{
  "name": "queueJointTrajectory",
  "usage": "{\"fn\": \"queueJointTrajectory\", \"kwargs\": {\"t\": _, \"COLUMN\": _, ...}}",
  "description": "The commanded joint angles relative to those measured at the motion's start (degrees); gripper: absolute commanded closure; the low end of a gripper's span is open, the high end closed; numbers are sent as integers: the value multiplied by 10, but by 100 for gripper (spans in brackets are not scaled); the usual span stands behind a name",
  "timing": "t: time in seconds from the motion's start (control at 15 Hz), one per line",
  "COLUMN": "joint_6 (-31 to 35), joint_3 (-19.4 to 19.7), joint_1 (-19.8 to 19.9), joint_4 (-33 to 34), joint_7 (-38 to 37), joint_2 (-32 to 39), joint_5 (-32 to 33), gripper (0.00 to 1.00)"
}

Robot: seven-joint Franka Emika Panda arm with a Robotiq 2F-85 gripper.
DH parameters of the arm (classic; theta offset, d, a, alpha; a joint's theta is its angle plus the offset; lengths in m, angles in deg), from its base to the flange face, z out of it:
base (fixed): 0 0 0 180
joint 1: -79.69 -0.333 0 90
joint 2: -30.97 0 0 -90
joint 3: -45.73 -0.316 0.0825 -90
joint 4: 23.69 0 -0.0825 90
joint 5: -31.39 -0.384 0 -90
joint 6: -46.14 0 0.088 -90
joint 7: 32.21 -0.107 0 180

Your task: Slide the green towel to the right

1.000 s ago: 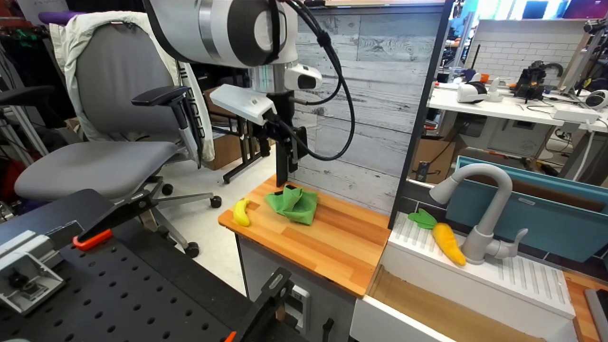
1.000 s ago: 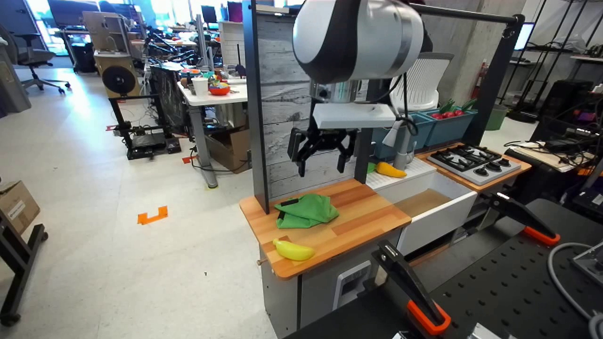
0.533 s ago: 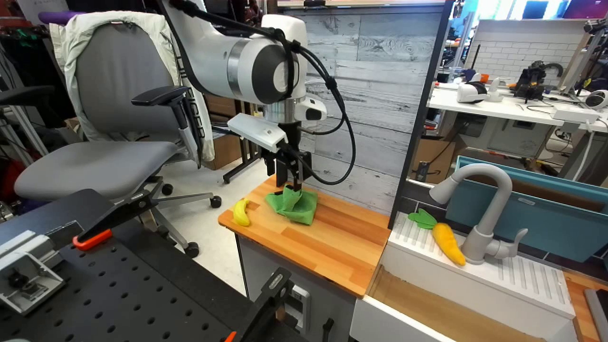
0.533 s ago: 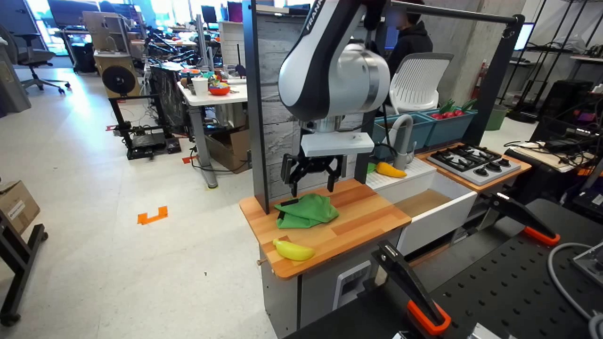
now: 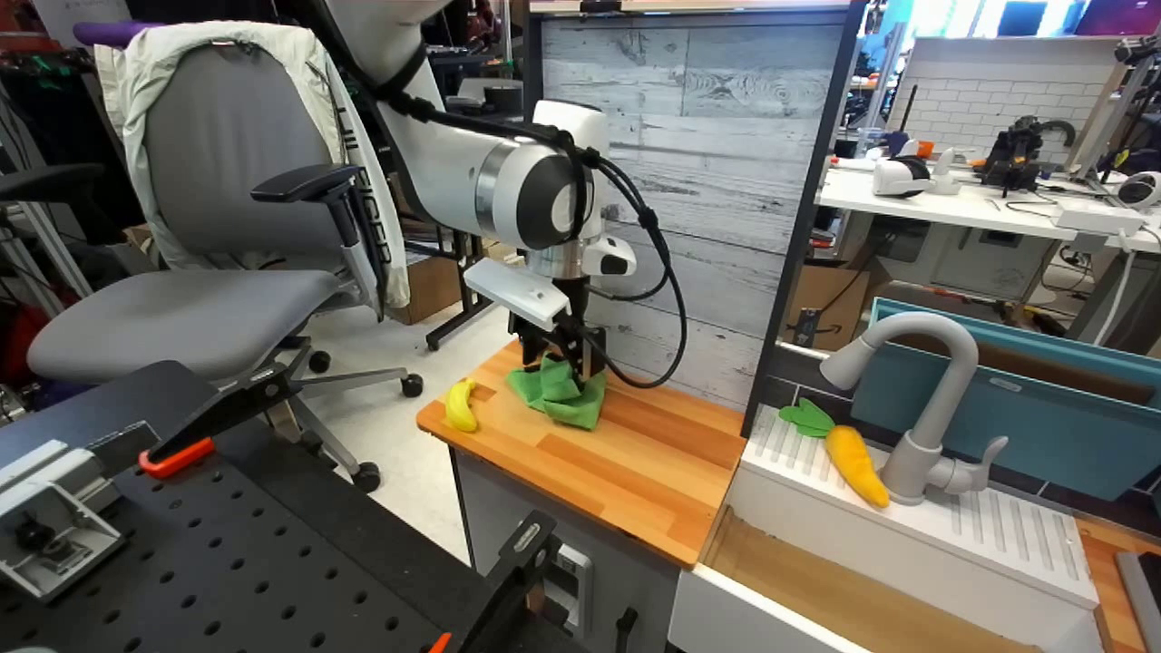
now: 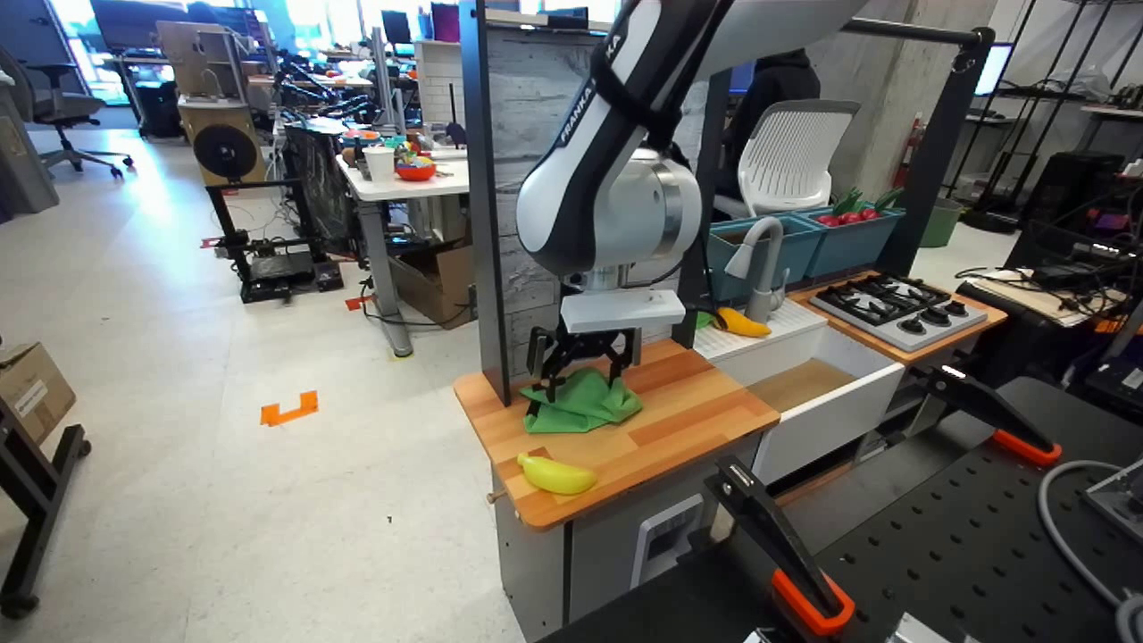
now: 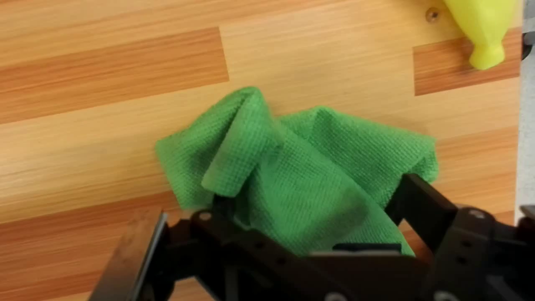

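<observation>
The green towel (image 5: 573,413) lies crumpled on the wooden counter (image 5: 635,462), near the back panel; it also shows in an exterior view (image 6: 589,415) and in the wrist view (image 7: 309,184). My gripper (image 6: 582,390) points down over the towel, its fingertips at cloth level. In the wrist view the gripper (image 7: 317,191) is open, with the towel spread between its two separated fingers. The left fingertip is partly hidden behind a towel fold. The right finger (image 7: 426,205) stands at the towel's edge. Firm contact with the counter cannot be told.
A yellow banana (image 6: 558,473) lies at the counter's front corner, beside the towel; it shows in the wrist view (image 7: 485,25) too. A grey wood-pattern panel (image 5: 698,181) stands behind. A white sink (image 5: 807,562) with a faucet (image 5: 943,390) and an orange carrot (image 5: 855,464) adjoins the counter.
The arm has come down from well above the counter until the open fingers reach the towel. The towel's top looks slightly pressed; its place on the counter is the same.
</observation>
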Motion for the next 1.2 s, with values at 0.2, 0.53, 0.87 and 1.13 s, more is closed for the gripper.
{"fn": "queueJointTrajectory", "kwargs": {"t": 0.2, "joint_6": -24, "joint_3": 11, "joint_1": -1, "joint_4": 125, "joint_7": 2, "joint_2": 104, "joint_5": -7, "gripper": 0}}
{"fn": "queueJointTrajectory", "kwargs": {"t": 0.53, "joint_6": -23, "joint_3": 15, "joint_1": 9, "joint_4": 151, "joint_7": 3, "joint_2": 129, "joint_5": -9, "gripper": 0}}
{"fn": "queueJointTrajectory", "kwargs": {"t": 0.87, "joint_6": -14, "joint_3": 10, "joint_1": 41, "joint_4": 146, "joint_7": 13, "joint_2": 132, "joint_5": -18, "gripper": 0}}
{"fn": "queueJointTrajectory", "kwargs": {"t": 1.13, "joint_6": -5, "joint_3": 6, "joint_1": 81, "joint_4": 132, "joint_7": 26, "joint_2": 128, "joint_5": -31, "gripper": 0}}
